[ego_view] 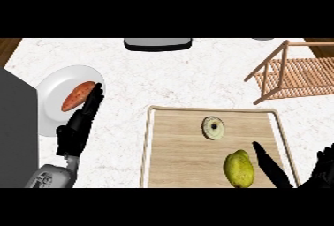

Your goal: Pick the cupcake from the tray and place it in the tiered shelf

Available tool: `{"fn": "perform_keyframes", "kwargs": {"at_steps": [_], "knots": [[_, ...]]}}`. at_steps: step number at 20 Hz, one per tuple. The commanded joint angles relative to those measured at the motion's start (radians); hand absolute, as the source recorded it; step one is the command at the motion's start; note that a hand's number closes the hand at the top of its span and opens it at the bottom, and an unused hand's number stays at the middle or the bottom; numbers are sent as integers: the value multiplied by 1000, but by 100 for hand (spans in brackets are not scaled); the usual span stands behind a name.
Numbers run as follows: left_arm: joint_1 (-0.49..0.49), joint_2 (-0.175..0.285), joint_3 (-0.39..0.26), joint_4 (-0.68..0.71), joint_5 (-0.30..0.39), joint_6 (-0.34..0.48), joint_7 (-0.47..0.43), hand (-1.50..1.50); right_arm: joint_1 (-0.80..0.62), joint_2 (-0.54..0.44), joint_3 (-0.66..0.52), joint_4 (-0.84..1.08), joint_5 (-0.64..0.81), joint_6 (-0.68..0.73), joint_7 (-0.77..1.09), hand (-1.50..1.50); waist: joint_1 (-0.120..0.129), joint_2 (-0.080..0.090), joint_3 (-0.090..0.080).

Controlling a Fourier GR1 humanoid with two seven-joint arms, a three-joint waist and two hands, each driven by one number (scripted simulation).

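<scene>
Here, head view: one steep look down at the white marbled surface.
Cupcake: the small round pale cupcake with a dark centre sits on the rectangular light-wood tray, towards its far end, apart from the yellow-green fruit.
Right hand: the black right hand hangs over the tray's near right corner, fingers spread and holding nothing, short of the cupcake.
Left hand: the black left hand rests with fingers straight at the rim of a round white plate that carries an orange-red sweet potato.
Shelf: the slatted wooden tiered shelf stands far right, just beyond the tray's far right corner.
Handling: probably light, soft and easily crushed on top; best pinched low round its sides.
Hidden: the cupcake's wrapper and height cannot be judged from above; the right palm and the shelf's far part are cut off.
</scene>
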Motion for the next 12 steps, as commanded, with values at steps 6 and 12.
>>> {"fn": "perform_keyframes", "kwargs": {"at_steps": [6,12], "knots": [[-27,-18,-27,6,-29,-16,7,0,91,-21,63,-199,403,224,452,-150,46,9,-4],[-67,-23,-9,40,-22,-22,10,0,105,-63,138,-266,528,554,712,-150,51,14,-7]]}}
